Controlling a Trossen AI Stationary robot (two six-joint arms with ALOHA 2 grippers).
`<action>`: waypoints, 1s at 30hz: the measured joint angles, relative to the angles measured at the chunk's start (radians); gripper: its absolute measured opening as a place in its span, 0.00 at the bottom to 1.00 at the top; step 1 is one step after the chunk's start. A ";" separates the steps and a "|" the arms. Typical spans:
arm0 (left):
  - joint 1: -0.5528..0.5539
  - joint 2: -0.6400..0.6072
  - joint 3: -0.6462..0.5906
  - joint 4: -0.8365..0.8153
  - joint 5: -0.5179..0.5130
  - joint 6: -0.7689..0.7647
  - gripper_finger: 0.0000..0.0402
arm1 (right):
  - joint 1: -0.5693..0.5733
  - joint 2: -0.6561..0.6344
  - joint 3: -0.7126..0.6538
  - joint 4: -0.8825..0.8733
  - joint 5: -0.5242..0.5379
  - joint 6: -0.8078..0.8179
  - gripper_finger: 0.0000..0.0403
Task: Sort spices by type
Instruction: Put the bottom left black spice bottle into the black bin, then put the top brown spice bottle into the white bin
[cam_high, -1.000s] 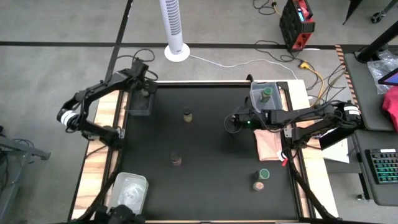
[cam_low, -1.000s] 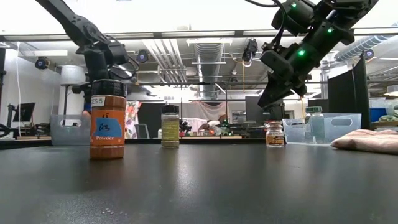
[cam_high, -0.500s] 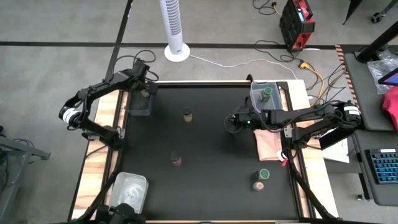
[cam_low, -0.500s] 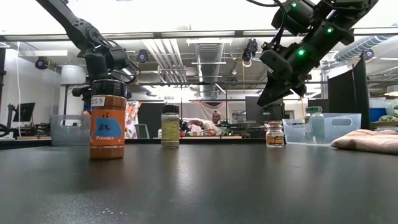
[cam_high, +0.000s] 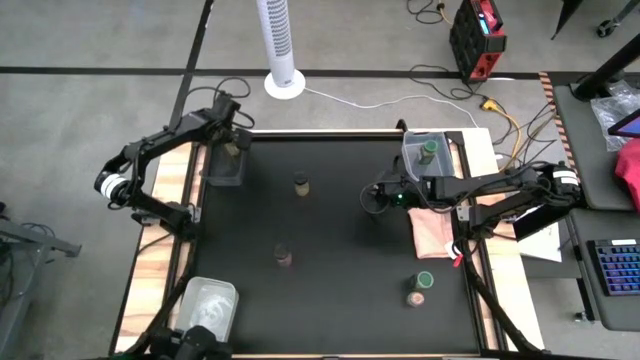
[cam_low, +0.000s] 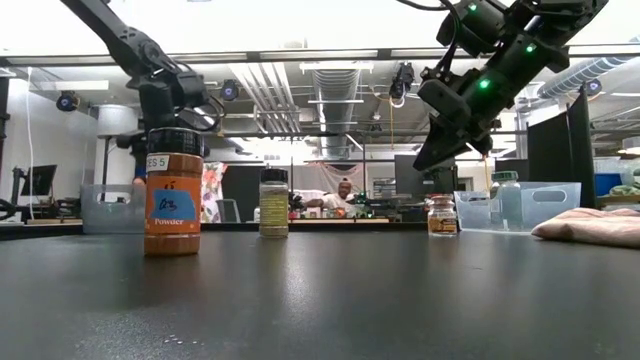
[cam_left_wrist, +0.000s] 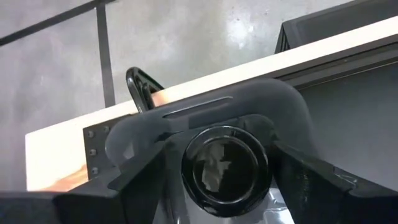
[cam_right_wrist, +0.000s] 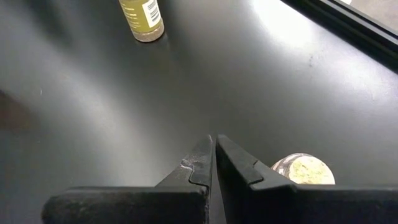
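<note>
Below the shut right gripper (cam_right_wrist: 213, 149) lies bare mat; one jar (cam_right_wrist: 304, 170) stands beside it, another (cam_right_wrist: 142, 18) well ahead.

Black mat (cam_high: 340, 230), pale wood table edge (cam_high: 165, 215). Near jar (cam_low: 172, 205): orange, blue-and-white label, dark lid. Middle jar (cam_low: 274, 208): yellow-green with a barcode label. Green lid (cam_high: 425, 279) at front right, pink cloth (cam_high: 433, 232) beside it. Right arm (cam_low: 480, 75) dark with green LEDs.

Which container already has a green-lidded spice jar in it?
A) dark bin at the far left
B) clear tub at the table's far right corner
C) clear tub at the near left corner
B: the high view shows the green-lidded jar inside the clear far-right tub.
</note>
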 joint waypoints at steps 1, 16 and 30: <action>0.000 0.000 0.004 -0.004 0.000 0.003 0.66 | 0.000 0.000 0.000 0.002 0.000 0.000 0.03; -0.031 -0.061 0.100 -0.127 -0.022 0.005 0.66 | 0.000 0.000 0.000 0.005 0.001 0.000 0.03; -0.590 -0.320 0.103 -0.132 -0.148 -0.139 0.66 | 0.172 -0.019 0.046 0.075 0.186 0.005 0.03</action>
